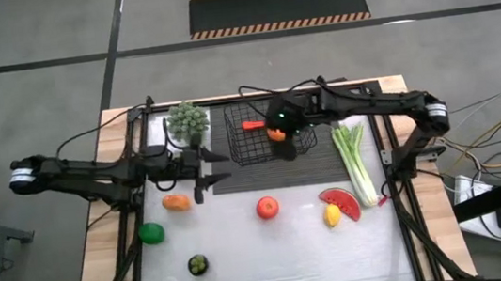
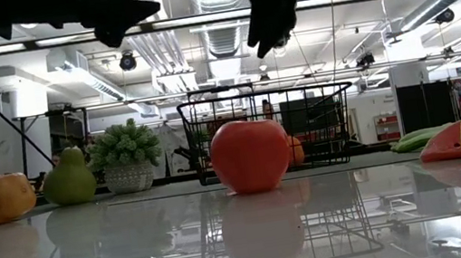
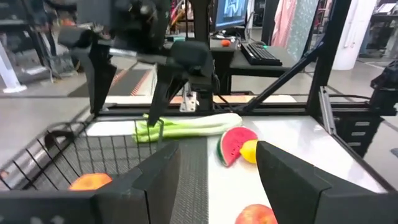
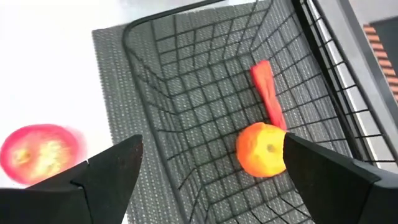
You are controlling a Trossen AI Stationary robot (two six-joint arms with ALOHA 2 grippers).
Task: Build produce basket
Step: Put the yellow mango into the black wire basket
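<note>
Right gripper (image 1: 280,130) is hovering over the basket (image 1: 250,150), and you are seeing its fingers spread wide and holding nothing in the right wrist view. Directly beneath it, the orange (image 4: 262,150) is lying on the basket floor, touching the end of the carrot (image 4: 267,93) beside it. The basket is sitting on the ribbed mat (image 1: 319,163) at the back middle of the table (image 1: 247,273).

Left gripper (image 1: 207,160) is waiting just left of the basket, above the table, with its fingers parted and empty.

Outside the basket, you are looking at the red apple (image 1: 267,208) in front of the mat, the watermelon slice (image 1: 343,202) and the lemon (image 1: 332,214) touching each other to its right, and the celery (image 1: 355,161) lying lengthwise near the right edge. On the left you are finding an orange-coloured fruit (image 1: 176,203), the green apple (image 1: 151,232) and the dark round fruit (image 1: 198,265), all well apart. A potted green plant (image 1: 188,121) is standing behind the left gripper.
</note>
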